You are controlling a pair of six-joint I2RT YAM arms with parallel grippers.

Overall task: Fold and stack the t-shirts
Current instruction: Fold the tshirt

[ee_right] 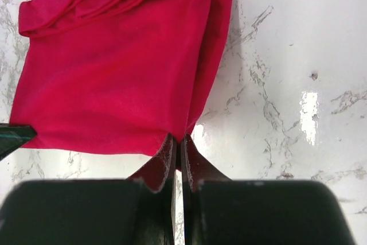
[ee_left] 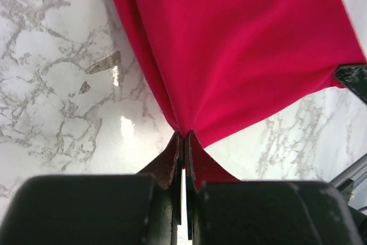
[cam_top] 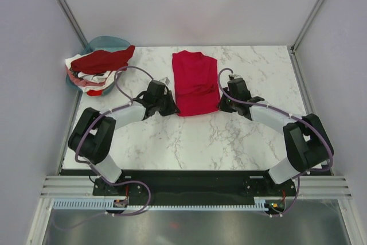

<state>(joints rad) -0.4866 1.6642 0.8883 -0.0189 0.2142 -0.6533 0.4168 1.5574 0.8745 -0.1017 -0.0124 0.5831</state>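
A bright crimson t-shirt (cam_top: 195, 83) lies folded lengthwise in the middle of the marble table. My left gripper (cam_top: 172, 106) is shut on its near left corner, and the cloth (ee_left: 241, 50) fans out from the pinched tips of the left gripper (ee_left: 183, 134). At the near right corner my right gripper (cam_top: 221, 102) is shut on the same shirt (ee_right: 120, 67), with the hem bunched between the tips of that gripper (ee_right: 178, 137). More t-shirts, dark red (cam_top: 106, 58) over white and coral ones, are heaped at the far left.
The heap rests on a teal basin (cam_top: 109, 42) at the table's far left corner. Grey walls close in the left, right and back. Bare marble (cam_top: 200, 142) lies between the shirt and the arm bases. The other gripper's fingertip (ee_left: 352, 78) shows in the left wrist view.
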